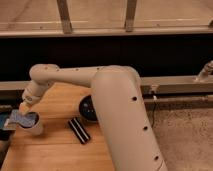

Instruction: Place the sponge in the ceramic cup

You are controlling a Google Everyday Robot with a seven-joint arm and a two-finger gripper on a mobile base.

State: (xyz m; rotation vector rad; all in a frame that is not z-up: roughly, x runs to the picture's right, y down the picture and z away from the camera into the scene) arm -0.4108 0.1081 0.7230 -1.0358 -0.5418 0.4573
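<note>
Fingers half open and still opening, at the top edge of the sponge. Gripper sits at the table's left side, directly over the cup.

Sponge lies across the cup's mouth: right end on or just inside the rim, left end sticking out past the cup over the table edge. Not down inside.

Step, as I judge it: delivery into the cup, with the sponge at the rim but not seated. Next move calls for bringing the overhanging end over the opening and pressing or dropping the sponge down before letting go. The pad looks wider than the mouth, so it would have to fold or squash.

Materials: sponge is light blue, flat, soft-looking. Cup is pale, tapered, round-rimmed, smooth. Table is warm wood, plank grain. Bowl is black and round, half hidden by the arm. Block is black, striped, rectangular, lying flat well right of the cup. Arm is a cream, matte shell.
</note>
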